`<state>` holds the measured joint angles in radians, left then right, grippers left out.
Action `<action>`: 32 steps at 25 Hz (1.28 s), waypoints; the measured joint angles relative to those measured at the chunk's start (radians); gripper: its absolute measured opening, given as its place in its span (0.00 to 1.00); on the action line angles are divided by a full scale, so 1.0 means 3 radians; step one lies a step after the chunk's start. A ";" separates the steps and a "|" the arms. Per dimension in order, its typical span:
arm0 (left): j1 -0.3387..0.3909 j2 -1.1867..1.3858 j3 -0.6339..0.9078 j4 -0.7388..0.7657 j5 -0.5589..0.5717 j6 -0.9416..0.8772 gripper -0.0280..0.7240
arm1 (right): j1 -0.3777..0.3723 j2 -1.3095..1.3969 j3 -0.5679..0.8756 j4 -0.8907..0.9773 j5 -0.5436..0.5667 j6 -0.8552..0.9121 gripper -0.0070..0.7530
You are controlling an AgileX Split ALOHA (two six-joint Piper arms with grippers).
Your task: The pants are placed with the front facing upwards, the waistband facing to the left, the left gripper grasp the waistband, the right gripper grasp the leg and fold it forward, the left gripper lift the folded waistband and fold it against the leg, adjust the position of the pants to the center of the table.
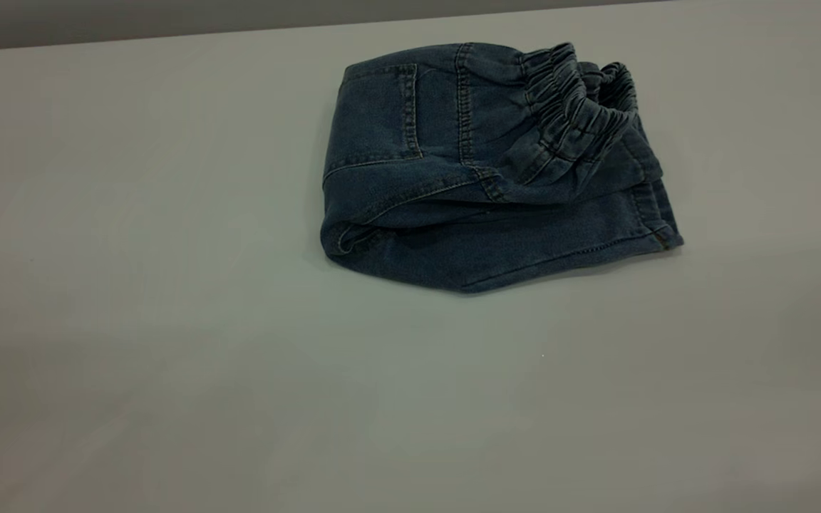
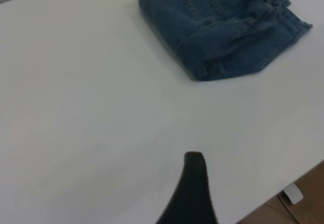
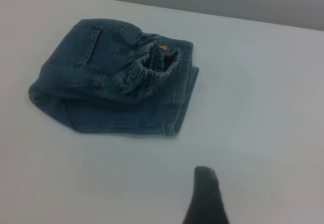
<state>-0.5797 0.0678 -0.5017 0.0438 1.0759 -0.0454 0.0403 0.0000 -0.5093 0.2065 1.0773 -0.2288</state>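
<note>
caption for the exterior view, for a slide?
Folded denim pants lie on the table, waistband doubled over on top, no pincer in view.

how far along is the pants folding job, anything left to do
Folds look done: the pants lie as a compact bundle, the waistband doubled over the legs. Neither gripper holds anything; both sit back from the bundle. Possibly left: nudging it to centre, since it rests toward the far side of the table.
</note>
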 joint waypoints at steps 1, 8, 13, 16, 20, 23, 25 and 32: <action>0.0000 0.0000 0.0000 -0.0003 0.0000 0.0011 0.81 | 0.0000 0.0000 0.0000 0.0000 0.0000 0.0000 0.59; 0.0000 0.0000 -0.0006 0.0000 0.0003 0.0011 0.81 | 0.0000 0.0000 0.0000 0.0008 0.0000 0.0000 0.59; 0.0000 0.0000 -0.0006 0.0000 0.0006 0.0011 0.81 | 0.0000 0.0000 0.0000 0.0008 0.0000 0.0000 0.59; 0.0000 0.0000 -0.0006 0.0000 0.0010 0.0011 0.81 | 0.0000 0.0000 0.0000 0.0008 0.0000 0.0000 0.59; 0.0058 -0.0008 -0.0006 0.0000 0.0013 0.0011 0.81 | 0.0000 0.0000 0.0000 0.0008 0.0000 0.0004 0.59; 0.0281 -0.0008 -0.0006 0.0003 0.0013 0.0011 0.81 | 0.0000 0.0000 0.0000 0.0008 0.0000 0.0004 0.59; 0.0491 -0.0008 -0.0006 0.0003 0.0013 0.0011 0.81 | 0.0000 0.0000 0.0000 0.0008 0.0000 0.0004 0.59; 0.1299 -0.0008 -0.0006 0.0003 0.0013 0.0014 0.81 | 0.0072 0.0000 0.0000 0.0008 0.0000 0.0000 0.59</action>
<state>-0.1900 0.0655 -0.5035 0.0447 1.0798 -0.0412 0.0619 0.0000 -0.5093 0.2091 1.0773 -0.2289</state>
